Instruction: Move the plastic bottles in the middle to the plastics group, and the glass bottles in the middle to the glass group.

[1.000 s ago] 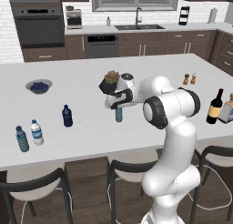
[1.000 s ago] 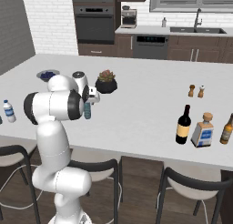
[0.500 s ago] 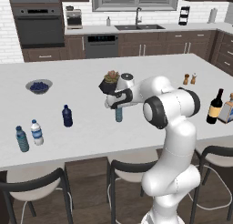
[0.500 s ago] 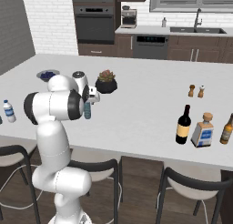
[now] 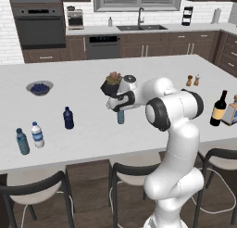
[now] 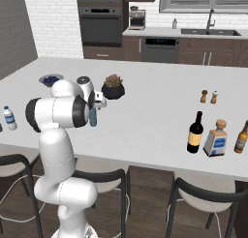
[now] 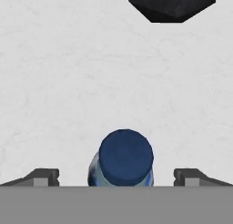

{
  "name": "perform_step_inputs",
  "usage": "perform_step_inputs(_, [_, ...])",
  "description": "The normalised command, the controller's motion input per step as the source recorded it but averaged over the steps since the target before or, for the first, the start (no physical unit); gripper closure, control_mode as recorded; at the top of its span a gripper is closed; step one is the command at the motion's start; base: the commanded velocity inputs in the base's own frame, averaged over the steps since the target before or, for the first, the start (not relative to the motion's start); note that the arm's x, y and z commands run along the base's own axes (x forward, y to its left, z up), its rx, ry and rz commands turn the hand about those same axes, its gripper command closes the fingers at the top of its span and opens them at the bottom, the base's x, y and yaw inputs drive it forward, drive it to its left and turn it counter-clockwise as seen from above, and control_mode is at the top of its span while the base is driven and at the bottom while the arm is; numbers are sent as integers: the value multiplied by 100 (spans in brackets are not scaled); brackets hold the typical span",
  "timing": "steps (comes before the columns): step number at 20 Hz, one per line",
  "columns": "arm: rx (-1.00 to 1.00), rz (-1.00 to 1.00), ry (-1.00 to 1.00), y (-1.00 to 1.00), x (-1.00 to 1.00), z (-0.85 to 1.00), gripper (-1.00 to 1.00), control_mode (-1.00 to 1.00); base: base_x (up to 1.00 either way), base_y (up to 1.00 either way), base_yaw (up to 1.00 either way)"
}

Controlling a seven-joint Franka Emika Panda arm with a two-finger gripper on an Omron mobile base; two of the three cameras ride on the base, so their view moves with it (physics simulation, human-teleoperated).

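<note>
My gripper (image 5: 120,106) hangs open right over a small clear bluish plastic bottle (image 5: 121,116) with a blue cap. In the hand view its cap (image 7: 125,155) sits between the two fingertips (image 7: 45,176), which stand wide and clear of it. A teal-tinted bottle (image 5: 22,141) and a white-labelled bottle (image 5: 37,134) stand together near the counter's left front. The tall dark wine bottle (image 6: 195,132) stands far right, beside a squat pale-labelled bottle (image 6: 216,138) and a brown bottle (image 6: 240,137).
A black plant pot (image 5: 111,85) sits just behind the gripper, also at the top of the hand view as a dark pot (image 7: 171,4). An opaque dark blue bottle (image 5: 68,118), a bowl of blueberries (image 5: 40,87) and two small shakers (image 5: 193,79) stand on the white counter (image 5: 152,69).
</note>
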Motion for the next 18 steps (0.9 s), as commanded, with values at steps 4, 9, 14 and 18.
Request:
perform_step_inputs(4, [0,0,-1,0,1,0,-100,-100,0,0,0])
perform_step_inputs(9, [0,0,0,0,0,0,100,-100,0,0,0])
perform_step_inputs(14, [0,0,0,0,-4,0,100,-100,0,0,0])
perform_step_inputs(18, [2,0,-5,0,-44,22,100,-100,0,0,0])
